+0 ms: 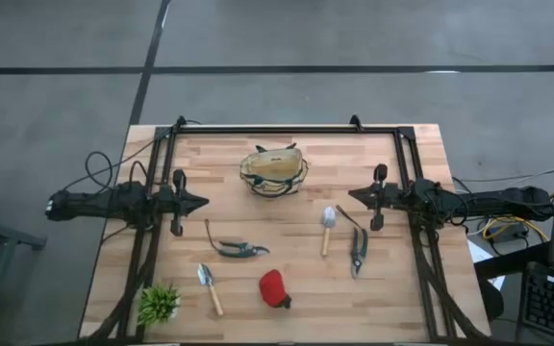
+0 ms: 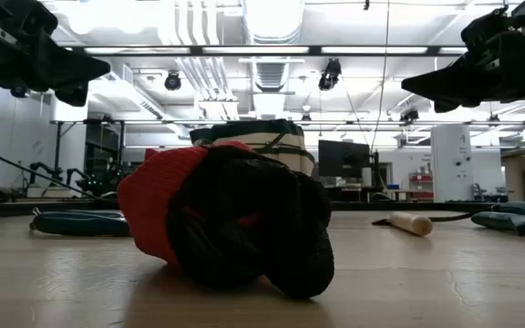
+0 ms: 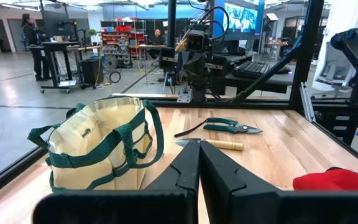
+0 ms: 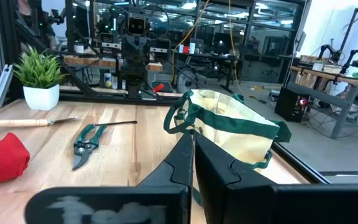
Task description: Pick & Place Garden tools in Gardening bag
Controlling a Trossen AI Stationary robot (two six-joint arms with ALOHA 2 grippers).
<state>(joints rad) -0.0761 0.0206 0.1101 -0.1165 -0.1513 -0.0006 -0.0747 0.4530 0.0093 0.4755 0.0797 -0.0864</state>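
Observation:
The tan gardening bag [image 1: 273, 171] with green trim stands upright at the table's far middle, its mouth open. On the bare wood lie the garden tools: pruning shears [image 1: 239, 249], a trowel [image 1: 210, 288], the red glove [image 1: 274, 288], a second trowel [image 1: 327, 229] and second shears [image 1: 358, 250]. My left gripper [image 1: 203, 202] hovers shut to the left of the bag, its fingers [image 3: 199, 155] pointing level toward the table's right. My right gripper [image 1: 352, 194] hovers shut to the right of the bag, its fingers [image 4: 191, 149] pointing left. Neither holds anything.
A spiky green plant [image 1: 159, 304] in a white pot stands at the near left corner. A dark metal frame [image 1: 287, 130] runs along the table's far and side edges. In the low view the red glove [image 2: 226, 223] fills the foreground and hides most of the bag [image 2: 262, 141].

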